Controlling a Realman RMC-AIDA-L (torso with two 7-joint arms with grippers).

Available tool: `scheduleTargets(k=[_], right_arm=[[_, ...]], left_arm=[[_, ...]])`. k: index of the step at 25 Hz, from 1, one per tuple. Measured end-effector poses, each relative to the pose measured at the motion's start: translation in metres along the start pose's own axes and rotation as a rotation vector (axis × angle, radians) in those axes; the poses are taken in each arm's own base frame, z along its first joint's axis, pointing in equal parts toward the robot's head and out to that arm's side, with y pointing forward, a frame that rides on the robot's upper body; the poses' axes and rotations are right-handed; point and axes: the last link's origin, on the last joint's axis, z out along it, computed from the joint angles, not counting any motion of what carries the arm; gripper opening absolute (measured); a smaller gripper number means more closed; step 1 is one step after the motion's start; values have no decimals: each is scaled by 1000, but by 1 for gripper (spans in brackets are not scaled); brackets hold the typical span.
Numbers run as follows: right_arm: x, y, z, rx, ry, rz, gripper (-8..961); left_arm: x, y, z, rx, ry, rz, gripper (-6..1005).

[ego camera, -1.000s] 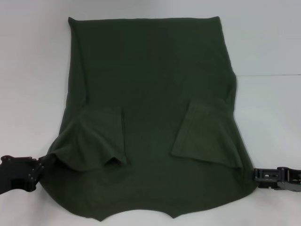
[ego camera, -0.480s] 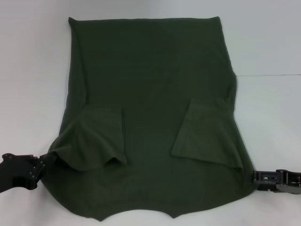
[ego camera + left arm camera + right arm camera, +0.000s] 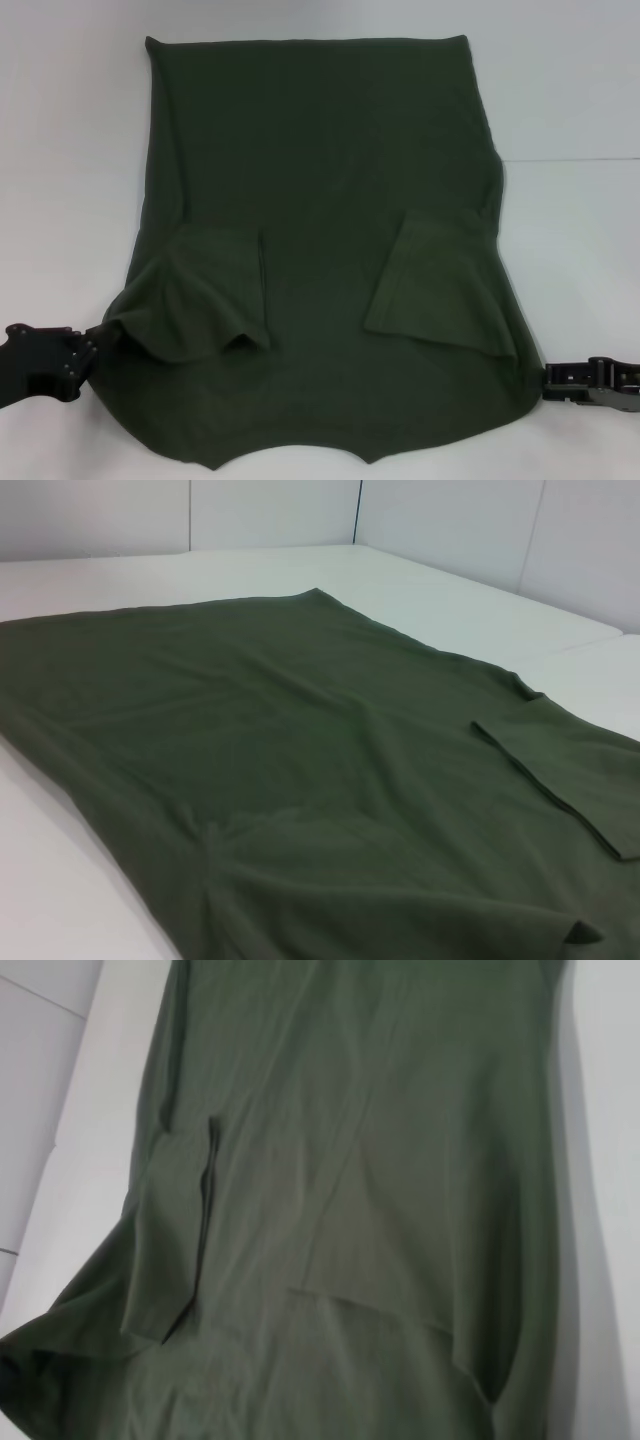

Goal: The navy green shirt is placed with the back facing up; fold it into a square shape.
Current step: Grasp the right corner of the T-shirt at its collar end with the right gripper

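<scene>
— Grippers? Left gripper [image 3: 92, 340] touches the dark olive-green fabric shirt [image 3: 320, 200] near the desk's near edge; right gripper [image 3: 548, 380] sits beside its opposite corner. Can't tell either's fingers.
— Surface?
— White desk [image 3: 570, 230], pale wall panels [image 3: 450, 520] beyond.

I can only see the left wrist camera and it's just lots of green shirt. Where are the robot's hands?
Observer: The head view shows the left gripper at the near left edge of the olive green shirt. It is right beside the left sleeve, which is folded in onto the back and looks rumpled.
Operator: And the other hand?
Observer: The right gripper is low over the table at the shirt's near right corner. It is just past the right sleeve, which is folded in and lies flat.
</scene>
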Motion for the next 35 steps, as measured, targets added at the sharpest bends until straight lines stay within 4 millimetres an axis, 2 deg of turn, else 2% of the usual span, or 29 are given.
scheduleTargets(k=[1,12,16,28,31,35], right_arm=[[0,-1,1,6,2,0,583],[-2,-3,2,32,4,12,342],[-3,-3,2,34,3,12,106],[-3,-3,1,33,6,12,114],[-2,-3,1,33,7,12,213],[-2,-3,1,34,10,17,213]], left_arm=[[0,0,0,0,0,0,27],[-1,0,-1,2,0,-2,31],[-1,0,-1,2,0,-1,32],[-2,0,0,0,-1,-3,36],[-2,1,0,-1,-2,-3,37],[-3,1,0,-2,-2,0,38]])
